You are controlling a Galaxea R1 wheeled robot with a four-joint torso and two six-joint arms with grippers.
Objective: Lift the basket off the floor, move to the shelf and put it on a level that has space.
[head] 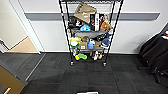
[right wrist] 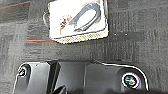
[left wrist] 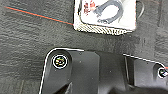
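Note:
The basket (head: pixel 87 93) shows as a thin pale strip at the head view's near edge, on the floor (head: pixel 82 75) of dark carpet. Both wrist views look down on it: cream woven side (left wrist: pixel 100 28), white lining (right wrist: pixel 57 15), a dark grey curved item (left wrist: pixel 110 11) and a small red item (right wrist: pixel 65 22) inside. It stands on the carpet a little beyond each arm's dark wrist plate. The shelf (head: pixel 65 32), a black wire rack on casters, stands straight ahead against the wall. Its lower tiers are packed with boxes and toys. The top level (head: pixel 90 1) sits at the picture's upper edge.
A doorway with tan flooring (head: pixel 23 46) opens at the left behind a white frame (head: pixel 25 25). A black chair with dark cloth (head: pixel 155 52) stands at the right. A wooden panel (head: pixel 7 81) juts in at the near left. Open carpet lies between me and the rack.

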